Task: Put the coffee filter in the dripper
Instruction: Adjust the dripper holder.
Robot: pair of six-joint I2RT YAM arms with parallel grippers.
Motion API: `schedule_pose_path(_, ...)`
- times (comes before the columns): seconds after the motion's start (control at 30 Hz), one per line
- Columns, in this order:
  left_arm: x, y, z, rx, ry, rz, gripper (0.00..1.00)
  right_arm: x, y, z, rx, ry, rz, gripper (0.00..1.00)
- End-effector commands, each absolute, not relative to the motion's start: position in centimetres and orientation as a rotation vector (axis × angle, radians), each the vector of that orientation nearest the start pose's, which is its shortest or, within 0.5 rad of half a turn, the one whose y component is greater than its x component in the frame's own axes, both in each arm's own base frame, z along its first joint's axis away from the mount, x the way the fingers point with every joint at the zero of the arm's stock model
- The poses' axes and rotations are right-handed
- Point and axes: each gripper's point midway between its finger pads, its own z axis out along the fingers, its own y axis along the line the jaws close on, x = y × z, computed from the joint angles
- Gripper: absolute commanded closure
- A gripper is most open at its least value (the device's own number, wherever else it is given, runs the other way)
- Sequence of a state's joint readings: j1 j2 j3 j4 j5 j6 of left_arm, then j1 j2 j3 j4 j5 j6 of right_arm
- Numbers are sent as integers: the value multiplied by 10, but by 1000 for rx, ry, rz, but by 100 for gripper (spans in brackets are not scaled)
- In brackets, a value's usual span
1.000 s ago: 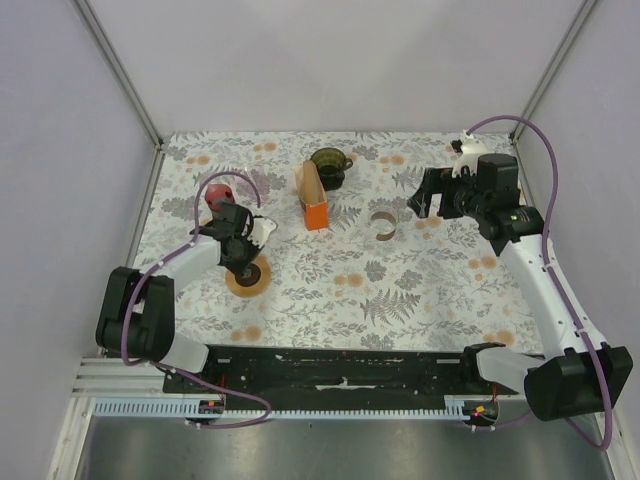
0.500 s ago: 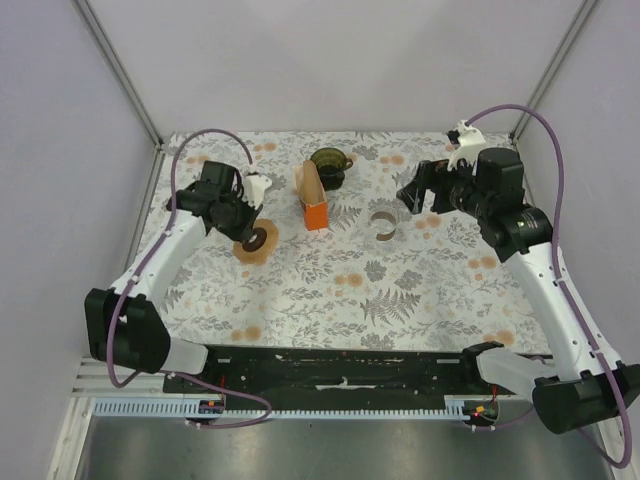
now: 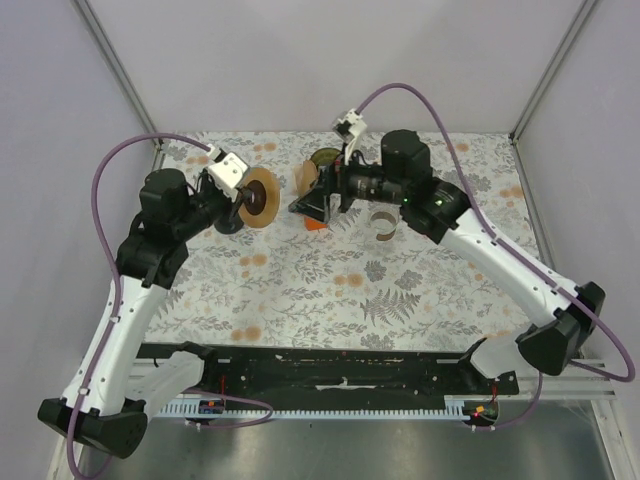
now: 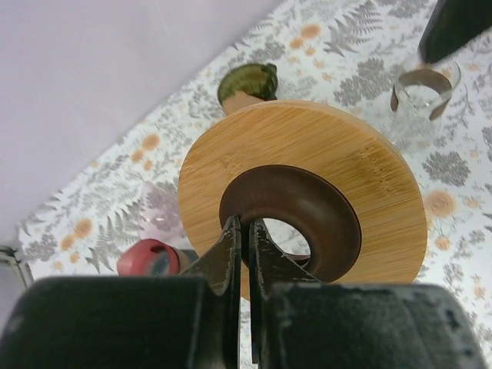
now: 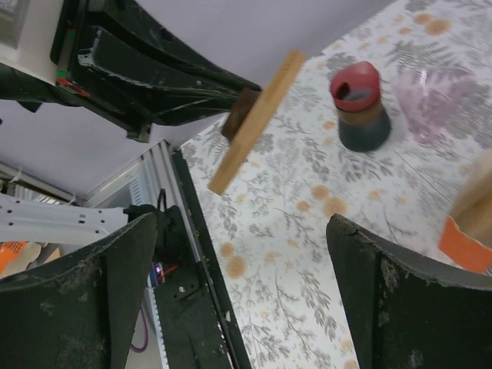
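Above the surface (image 3: 400,290), our left pincer (image 4: 244,254) clamps the wooden ring (image 4: 307,184); our right pincer (image 5: 246,261) gapes wide beside the coffee filters (image 3: 305,178) in their orange holder (image 5: 464,243). Flimsy paper: we'd pinch one top edge gently.

Plain pale lilac walls (image 3: 330,60) are enclosing a table (image 3: 420,300) covered in grey-and-orange floral print, metal corner posts (image 3: 118,72) rising at the far corners.

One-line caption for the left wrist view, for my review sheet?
The left gripper, shut on the dark inner rim of a wooden ring, holds it on edge above the floral table.
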State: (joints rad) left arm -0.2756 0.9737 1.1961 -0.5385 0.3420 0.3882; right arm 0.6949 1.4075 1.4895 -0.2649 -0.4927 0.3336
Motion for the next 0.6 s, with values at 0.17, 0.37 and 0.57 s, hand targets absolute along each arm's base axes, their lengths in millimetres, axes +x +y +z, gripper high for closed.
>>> schedule_pose_path(0.17,304,-131,378,803,1436,-134,98,260,415,408,-822,1622,1344,6)
schedule_pose_path(0.37,300,-132,389,795,1382,-126,98,268,433,396,-850,1644,1366,34)
schedule_pose_path(0.57,298,-132,384,794,1381,-139,98,274,436,390,-858,1644,1341,85)
